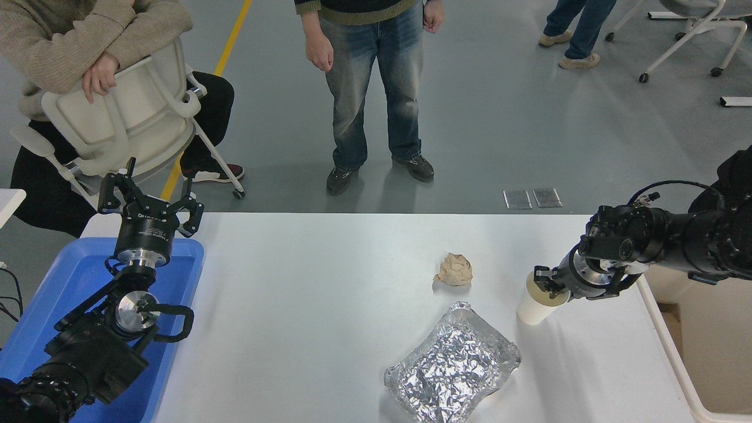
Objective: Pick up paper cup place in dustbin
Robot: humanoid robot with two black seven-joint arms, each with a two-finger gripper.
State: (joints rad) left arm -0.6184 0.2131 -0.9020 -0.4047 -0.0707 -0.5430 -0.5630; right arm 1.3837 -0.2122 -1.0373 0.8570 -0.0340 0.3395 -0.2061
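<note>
The cream-white paper cup (531, 309) stands upright on the white table (329, 305), right of centre. My right gripper (547, 282) comes in from the right edge and sits low on the cup's rim, covering most of its mouth. How it stands on the rim is hidden by the wrist. The beige dustbin (667, 338) is at the table's right side, cut off by the picture's edge. My left gripper (150, 197) is parked open over the far end of the blue tray (64, 276).
A crumpled tan paper ball (454, 269) lies left of the cup. A crinkled foil tray (452, 363) sits in front of it. One person sits on a white chair (129, 111) at the far left. Another person stands beyond the table's far edge.
</note>
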